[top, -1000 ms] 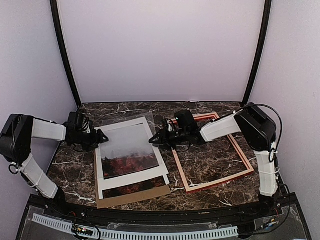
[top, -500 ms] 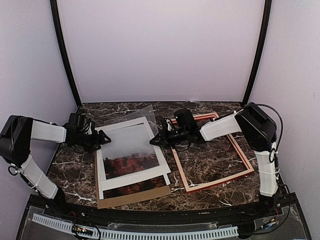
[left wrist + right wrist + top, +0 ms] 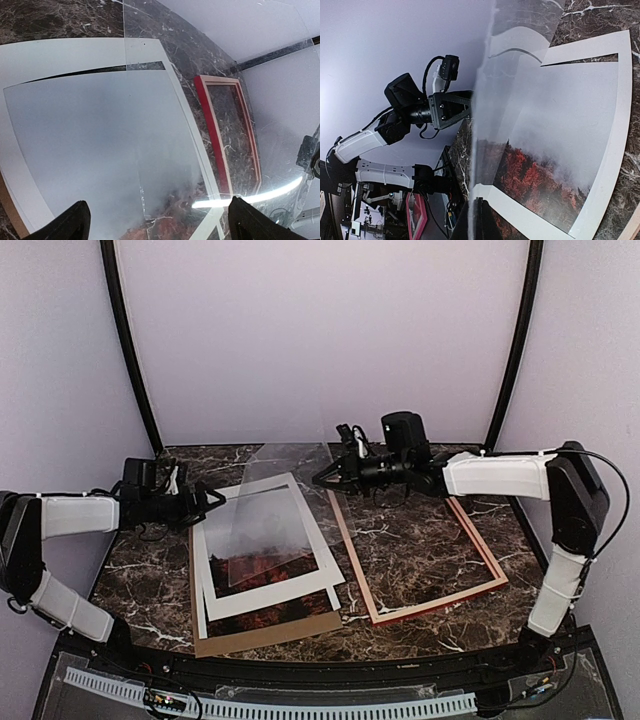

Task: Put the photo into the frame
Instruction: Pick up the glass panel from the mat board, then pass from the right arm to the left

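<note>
Currently the photo lies lengthwise near-to-far beside the splayed left end effector — the right end effector pinches the clear sheet.

The surface looks like polished dark brown marble with white veins, smooth and faintly shiny. The clear sheet is thin and transparent, plastic by its look, and glossy enough to carry a bright white streak at the lower right of the left wrist view. The mat is matt white card. The photo is a smooth paper print with little sheen. The backing board is plain brown cardboard, dull. The frame has red painted outer sides and a pale wood-coloured upper face. The left arm and right arm wear smooth white plastic shells over matt black joints.
</note>
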Tool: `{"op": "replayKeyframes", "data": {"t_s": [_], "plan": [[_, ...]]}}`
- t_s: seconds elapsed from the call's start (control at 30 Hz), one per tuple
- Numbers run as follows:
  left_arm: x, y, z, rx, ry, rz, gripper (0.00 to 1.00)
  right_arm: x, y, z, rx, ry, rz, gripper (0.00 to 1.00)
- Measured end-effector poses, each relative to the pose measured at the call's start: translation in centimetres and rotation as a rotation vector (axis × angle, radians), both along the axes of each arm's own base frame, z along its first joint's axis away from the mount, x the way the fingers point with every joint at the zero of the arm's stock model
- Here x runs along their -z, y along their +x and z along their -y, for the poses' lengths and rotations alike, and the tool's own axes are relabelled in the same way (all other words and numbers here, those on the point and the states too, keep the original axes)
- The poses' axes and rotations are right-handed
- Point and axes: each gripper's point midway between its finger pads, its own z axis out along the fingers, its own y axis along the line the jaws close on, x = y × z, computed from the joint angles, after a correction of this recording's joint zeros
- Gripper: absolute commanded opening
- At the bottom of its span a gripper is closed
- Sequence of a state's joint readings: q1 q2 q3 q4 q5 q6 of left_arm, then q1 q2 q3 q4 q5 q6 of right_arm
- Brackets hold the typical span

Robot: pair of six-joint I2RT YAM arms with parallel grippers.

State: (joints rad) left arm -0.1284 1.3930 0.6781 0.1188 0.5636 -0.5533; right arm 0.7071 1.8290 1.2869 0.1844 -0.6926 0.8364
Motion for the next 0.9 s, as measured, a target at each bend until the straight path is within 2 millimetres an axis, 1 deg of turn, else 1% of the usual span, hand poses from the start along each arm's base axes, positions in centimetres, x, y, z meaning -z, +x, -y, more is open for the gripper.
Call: {"op": "replayKeyframes", "data": {"t_s": [0.03,0.13,0.27,0.47,0.53,0.67,0.8,0.9], "plan": [[-0.4,0.0,0.3,0.011,-0.018,0.012,0.99,-0.7,-0.2,0.4,-0.005,0.009,0.014,0.00],[-1.3,-0.1,1.1,0.045,-0.079,0.039,0.99,-1.4,-0.7,1.2,-0.016,0.016,0.022,0.00],[-2.8,0.0,2.2,0.088,-0.157,0.073,0.99,-2.0,-1.7,1.5,-0.046,0.029,0.021,0.00],[-3.9,0.1,3.3,0.135,-0.253,0.088,0.99,-3.8,-2.8,1.7,-0.080,0.070,0.042,0.00],[-4.3,0.0,3.6,0.151,-0.278,0.094,0.99,-4.0,-3.0,1.8,-0.087,0.085,0.042,0.00],[-5.0,-0.3,4.3,0.182,-0.318,0.105,0.99,-3.6,-3.5,1.9,-0.101,0.109,0.019,0.00],[-5.2,-0.6,4.7,0.200,-0.339,0.102,0.99,-3.8,-3.8,1.8,-0.113,0.130,0.007,0.00],[-5.5,-0.6,4.9,0.209,-0.354,0.106,0.93,-4.2,-3.9,1.8,-0.117,0.144,0.010,0.00]]}}
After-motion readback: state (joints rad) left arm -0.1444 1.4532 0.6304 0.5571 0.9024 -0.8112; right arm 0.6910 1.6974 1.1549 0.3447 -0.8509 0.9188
